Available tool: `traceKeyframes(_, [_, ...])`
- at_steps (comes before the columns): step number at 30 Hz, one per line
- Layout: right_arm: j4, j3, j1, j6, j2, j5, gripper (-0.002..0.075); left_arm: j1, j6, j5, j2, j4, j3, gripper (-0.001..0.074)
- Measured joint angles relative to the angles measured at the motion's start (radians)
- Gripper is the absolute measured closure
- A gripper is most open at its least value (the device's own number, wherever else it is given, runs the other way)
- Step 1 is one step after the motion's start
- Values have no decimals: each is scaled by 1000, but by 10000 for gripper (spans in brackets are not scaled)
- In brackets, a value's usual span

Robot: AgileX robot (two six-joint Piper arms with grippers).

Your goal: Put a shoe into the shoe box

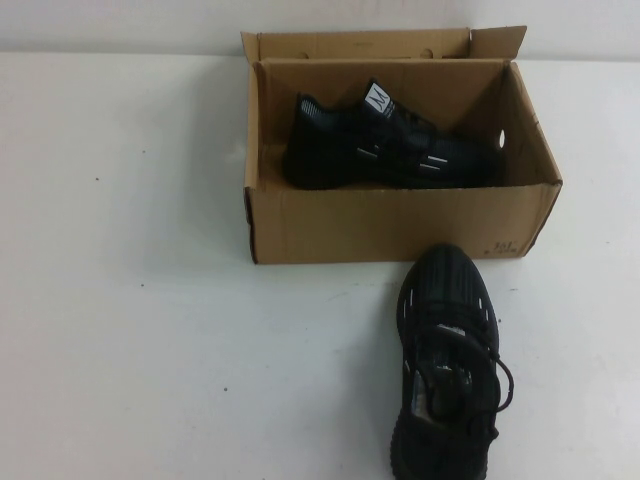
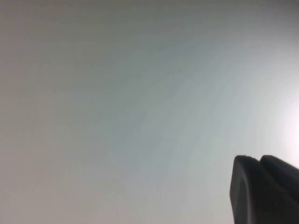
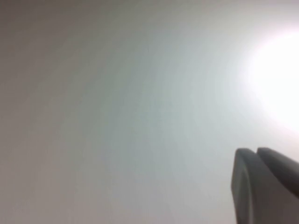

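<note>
The brown cardboard shoe box (image 1: 400,222) stands open at the back middle of the white table. One black knit shoe (image 1: 390,145) lies on its side inside the box, its white tongue tag showing. A second, identical black shoe (image 1: 448,370) stands on the table in front of the box's right corner, toe toward the box. Neither arm shows in the high view. My left gripper (image 2: 254,157) shows only in the left wrist view, fingers together, empty, against a blank pale background. My right gripper (image 3: 256,150) looks the same in the right wrist view.
The box's back flaps (image 1: 355,43) stand upright. White table (image 1: 130,300) spreads to the left and in front of the box. A bright glare spot (image 3: 280,84) shows in the right wrist view.
</note>
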Motion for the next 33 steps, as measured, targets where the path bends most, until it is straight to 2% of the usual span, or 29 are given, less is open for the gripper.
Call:
traceKeyframes(3, [0, -75, 0, 1, 116, 183, 743, 0, -2, 150, 78, 0, -31, 736])
traceKeyframes(8, [-31, -87, 0, -8, 238, 395, 743, 0, 15, 442, 162, 25, -30, 736])
traceKeyframes(16, [231, -89, 0, -33, 386, 707, 743, 0, 17, 670, 197, 53, -30, 736])
traceKeyframes(18, [330, -89, 0, -146, 436, 800, 743, 0, 15, 688, 197, 53, -30, 736])
traceKeyframes(22, [646, -89, 0, -489, 542, 951, 743, 0, 1, 708, 197, 37, -30, 736])
traceKeyframes(24, [759, -89, 2, -586, 582, 995, 743, 0, -2, 726, 198, 16, -30, 736])
traceKeyframes(28, [794, -89, 50, -650, 652, 1021, 743, 0, -5, 795, 220, -41, -30, 736])
traceKeyframes(33, [779, -89, 210, -612, 697, 995, 743, 0, -5, 915, 290, -91, -30, 736])
